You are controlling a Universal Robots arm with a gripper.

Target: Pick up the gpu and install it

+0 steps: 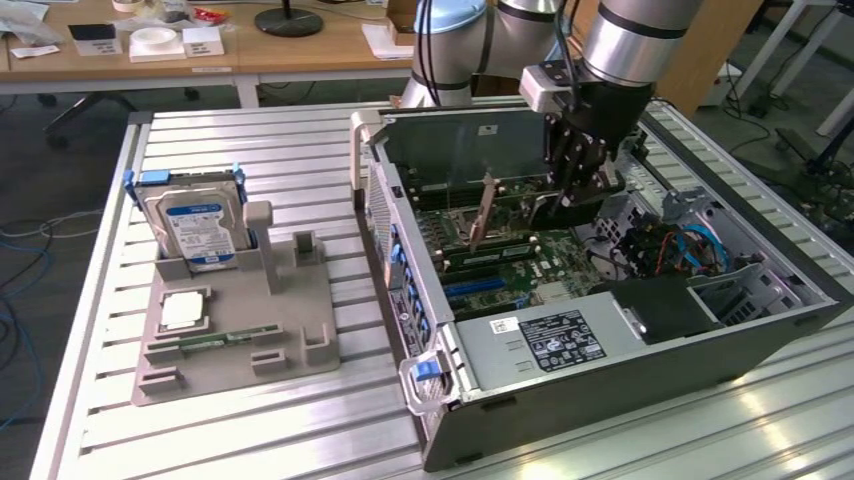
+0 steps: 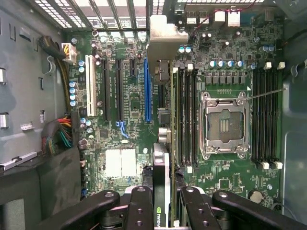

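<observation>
The gpu [image 2: 161, 177] is seen edge-on in the wrist view, a thin green card with a black cooler and a silver end bracket [image 2: 162, 36]. My gripper [image 2: 161, 211] is shut on it, with black fingers [image 2: 139, 206] on both sides. The card hangs upright above the motherboard, just beside the long blue slot [image 2: 146, 91] and apart from it. In the exterior view the gripper [image 1: 577, 200] reaches down into the open computer case [image 1: 614, 380] with the gpu [image 1: 534, 212] under it.
Memory sticks [image 2: 184, 115] and the bare CPU socket [image 2: 224, 125] lie close beside the card. Cable bundles [image 2: 60, 134] crowd one case wall. On the exterior view's left, a grey fixture [image 1: 267, 330] holds a hard drive [image 1: 198, 225], a chip [image 1: 184, 308] and a memory stick [image 1: 220, 337].
</observation>
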